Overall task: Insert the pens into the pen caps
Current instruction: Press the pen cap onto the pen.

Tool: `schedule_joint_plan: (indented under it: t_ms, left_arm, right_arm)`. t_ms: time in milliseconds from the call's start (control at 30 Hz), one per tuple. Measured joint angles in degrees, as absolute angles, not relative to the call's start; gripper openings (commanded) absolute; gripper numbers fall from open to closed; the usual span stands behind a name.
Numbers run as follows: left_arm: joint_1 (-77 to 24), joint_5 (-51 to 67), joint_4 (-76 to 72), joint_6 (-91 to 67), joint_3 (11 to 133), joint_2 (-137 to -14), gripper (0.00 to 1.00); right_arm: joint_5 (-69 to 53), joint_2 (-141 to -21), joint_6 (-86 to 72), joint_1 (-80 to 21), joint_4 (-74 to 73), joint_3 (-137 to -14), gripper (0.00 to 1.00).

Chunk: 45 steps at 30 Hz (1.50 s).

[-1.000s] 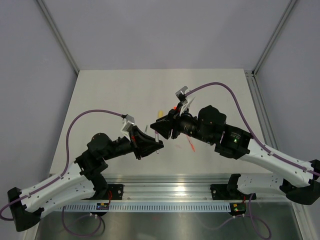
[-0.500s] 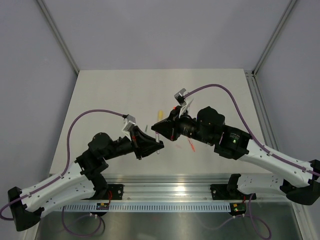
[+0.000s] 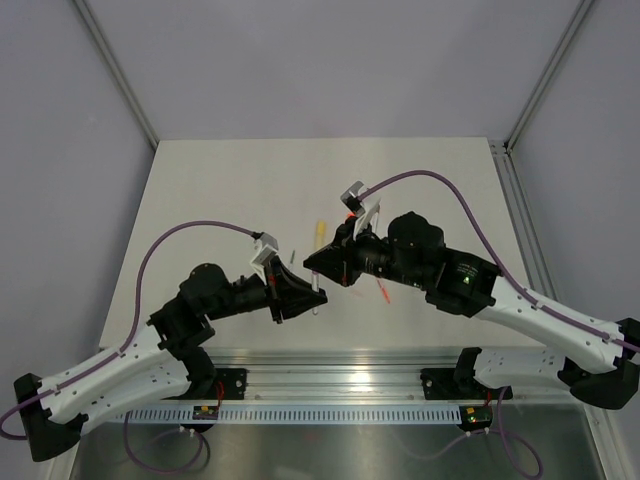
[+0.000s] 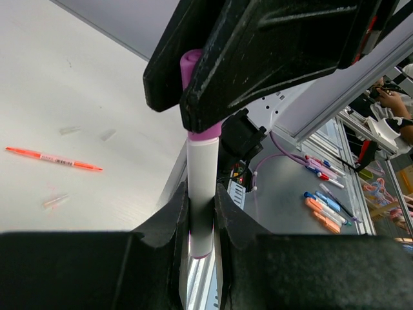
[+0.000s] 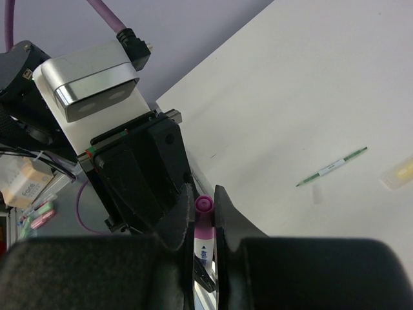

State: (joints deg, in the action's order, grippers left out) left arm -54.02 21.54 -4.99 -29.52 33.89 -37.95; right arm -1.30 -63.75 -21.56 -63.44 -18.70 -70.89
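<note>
- We see the left gripper (image 4: 201, 194) pressed shut on the white pen (image 4: 201, 171). It pinches the barrel low down, and the pen stands up out of the jaws above the near part of the table (image 3: 220, 180).
- The right gripper (image 5: 204, 194) pinches the purple cap (image 4: 191, 66) at the pen's upper end. Cap and barrel meet in one line, but we cannot tell whether the cap is fully seated.
- We judge the pen light, stiff and smooth. Its round plastic barrel could slide or twist between flat pads, so a hold close to the capped end would keep it from tilting under the push.
- The cap is short, so we would take it across its sides and press straight along the pen's axis.
- An orange-red pen (image 4: 55, 158) and a thin green pen (image 5: 332, 166) lie flat on the table, well apart from the grippers.
</note>
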Motion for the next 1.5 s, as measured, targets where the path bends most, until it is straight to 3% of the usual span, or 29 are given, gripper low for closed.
schedule_joint_plan:
  t_ms: [367,900,1500]
  left_arm:
    - [-54.3,26.7,-2.7,-29.6,35.4,-38.0,0.00]
    - [-54.7,29.1,8.2,-26.8,38.7,-38.2,0.00]
    - [-55.4,29.6,21.9,-22.9,41.9,-40.2,0.00]
  right_arm:
    - [-7.9,-56.9,-20.4,-63.1,-3.9,-59.0,0.00]
    - [-13.0,-55.3,-24.4,-62.6,4.3,-51.3,0.00]
    - [-2.4,-55.0,-29.9,-69.3,12.5,-42.1,0.00]
